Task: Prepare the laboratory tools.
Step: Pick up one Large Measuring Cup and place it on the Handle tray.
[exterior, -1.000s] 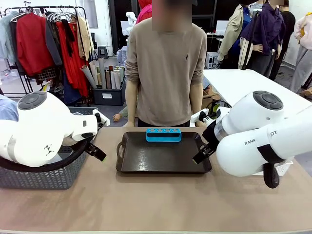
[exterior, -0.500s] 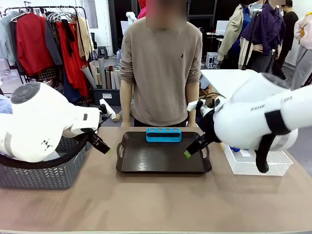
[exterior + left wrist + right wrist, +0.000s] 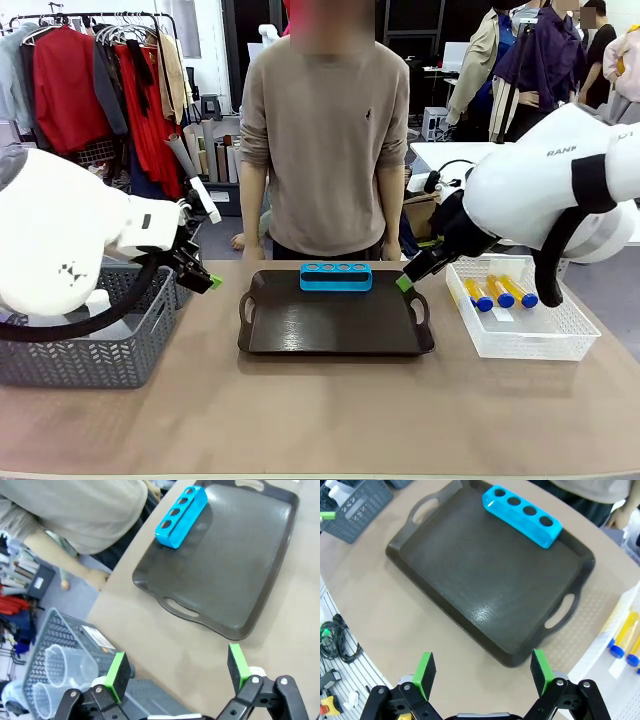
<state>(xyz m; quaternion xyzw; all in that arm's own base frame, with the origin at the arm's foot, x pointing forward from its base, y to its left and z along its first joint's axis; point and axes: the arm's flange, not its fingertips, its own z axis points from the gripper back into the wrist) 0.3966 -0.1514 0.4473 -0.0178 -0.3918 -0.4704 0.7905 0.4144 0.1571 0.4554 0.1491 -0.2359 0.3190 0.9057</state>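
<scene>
Early stage: empty rack (image 3: 336, 276) on tray (image 3: 330, 322), far edge. Tubes (image 3: 495, 292) in white basket (image 3: 520, 346), right; jug (image 3: 70, 664) in grey basket (image 3: 90, 355), left. Left gripper (image 3: 178, 668) and right gripper (image 3: 483, 669) gape wide, holding nothing.

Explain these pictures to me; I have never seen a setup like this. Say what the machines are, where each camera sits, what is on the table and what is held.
The two white machines are robot arms, a left arm and a right arm, facing a person across a table. The front view comes from a fixed camera between the arms. The other two come from cameras on the wrists, each looking past that arm's own pincer: the left gripper and the right gripper. Both are open and hold nothing. In the middle lies a dark tray with a blue rack on it, its four holes empty. A white basket on the right holds amber tubes. A grey basket on the left holds clear containers.
</scene>
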